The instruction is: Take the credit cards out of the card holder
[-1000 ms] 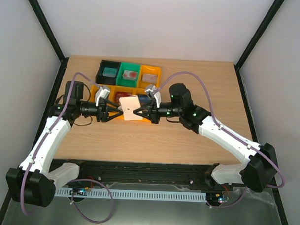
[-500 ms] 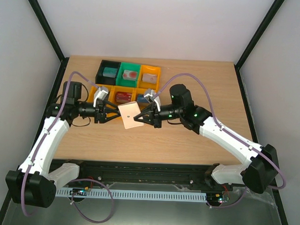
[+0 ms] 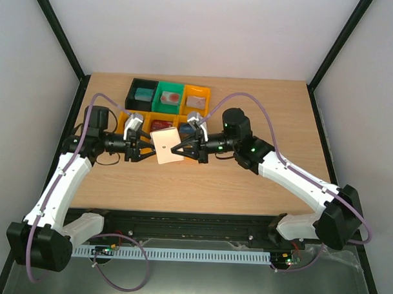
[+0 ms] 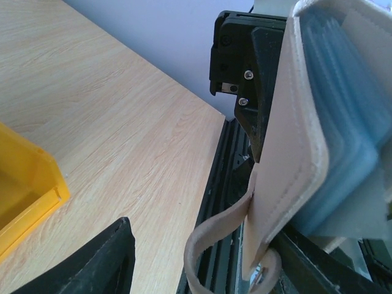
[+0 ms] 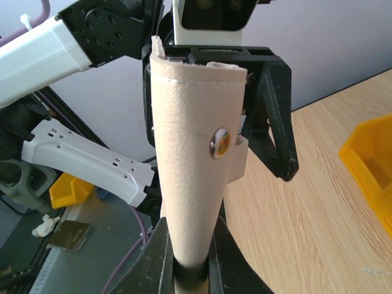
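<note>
Tan holder with a snap stud, grey-blue inside, is hovering over the counter, right hand pinching its edge, left hand sitting spread around it.

High rear view, close wrist views sharing card holder

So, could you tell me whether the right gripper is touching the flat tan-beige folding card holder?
Touching. In the right wrist view the right gripper pinches the card holder at its near end.
</note>
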Controlling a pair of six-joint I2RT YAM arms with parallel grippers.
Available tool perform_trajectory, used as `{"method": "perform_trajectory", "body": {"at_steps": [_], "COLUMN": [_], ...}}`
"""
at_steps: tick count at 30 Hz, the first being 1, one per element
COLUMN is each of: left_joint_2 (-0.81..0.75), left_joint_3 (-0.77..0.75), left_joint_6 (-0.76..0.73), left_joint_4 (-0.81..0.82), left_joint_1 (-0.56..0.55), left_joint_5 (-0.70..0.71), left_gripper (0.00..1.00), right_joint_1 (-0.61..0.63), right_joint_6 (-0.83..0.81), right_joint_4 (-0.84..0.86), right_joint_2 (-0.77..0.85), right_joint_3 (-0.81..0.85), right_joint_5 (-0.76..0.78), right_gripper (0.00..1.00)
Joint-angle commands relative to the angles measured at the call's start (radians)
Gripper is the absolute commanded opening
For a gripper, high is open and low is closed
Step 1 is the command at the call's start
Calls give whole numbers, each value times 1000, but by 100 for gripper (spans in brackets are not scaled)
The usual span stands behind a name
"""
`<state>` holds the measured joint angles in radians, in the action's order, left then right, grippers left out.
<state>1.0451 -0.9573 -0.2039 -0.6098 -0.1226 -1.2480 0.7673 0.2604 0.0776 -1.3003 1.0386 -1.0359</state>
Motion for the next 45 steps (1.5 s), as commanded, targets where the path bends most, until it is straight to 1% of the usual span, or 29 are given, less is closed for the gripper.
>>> {"method": "perform_trajectory", "body": {"at_steps": [1, 4, 9, 11, 16, 19, 20, 22, 23, 24, 26, 28, 29, 31, 33, 35, 38, 39, 41, 42, 45], "left_joint_2": [0, 4, -1, -1, 5, 2, 0, -7, -10, -13, -17, -14, -16, -16, -22, -27, -25, -20, -13, -11, -11], "left_joint_3": [13, 25, 31, 27, 15, 6, 5, 6, 7, 7, 4, -3, -10, -20, -28, -29, -31, -35, -48, -53, -71], "left_joint_6": [36, 84, 79, 61, 5, -10, -3, 33, 54, 73, 93, 100, 100, 89, 67, 48, 25, 24, 25, 29, 35], "left_joint_4": [51, 94, 91, 78, 42, 29, 34, 57, 70, 78, 85, 80, 76, 65, 56, 51, 40, 35, 14, 7, -11], "left_joint_1": [-29, -39, -49, -49, -50, -43, -36, -23, -18, -15, -9, -6, -5, -5, -5, -7, -28, -37, -46, -46, -36], "left_joint_5": [-30, -4, -34, -51, -81, -64, -58, -29, -6, 32, 125, 241, 306, 457, 623, 775, 960, 987, 971, 937, 816], "left_gripper": [58, 52, 53, 50, 26, 4, 2, 2, 2, 2, 2, 2, 2, 2, 2, 2, 2, 2, 2, 2, 2], "right_joint_1": [10, 15, 21, 20, 21, 20, 21, 19, 18, 17, 14, 13, 11, 12, 12, 15, 45, 62, 99, 108, 114], "right_joint_6": [55, 66, 89, 99, 111, 112, 109, 98, 92, 84, 74, 65, 60, 51, 43, 42, 45, 46, 48, 57, 100], "right_joint_4": [123, 138, 179, 192, 210, 220, 220, 195, 180, 159, 115, 57, 25, -24, -61, -81, -90, -77, -21, 11, 104], "right_joint_2": [-29, -51, -86, -102, -125, -120, -115, -101, -93, -86, -71, -56, -50, -37, -29, -33, -67, -84, -106, -114, -121], "right_joint_3": [15, 16, 2, 3, -3, -21, -26, -34, -35, -36, -35, -30, -27, -19, -10, 3, 41, 51, 56, 56, 47], "right_joint_5": [-7, 1, 32, 36, 71, 91, 109, 156, 184, 215, 314, 429, 481, 578, 627, 629, 599, 596, 577, 561, 552], "right_gripper": [2, 2, 2, 2, 2, 2, 4, 12, 19, 29, 36, 46, 49, 53, 53, 52, 49, 49, 52, 55, 59]}}
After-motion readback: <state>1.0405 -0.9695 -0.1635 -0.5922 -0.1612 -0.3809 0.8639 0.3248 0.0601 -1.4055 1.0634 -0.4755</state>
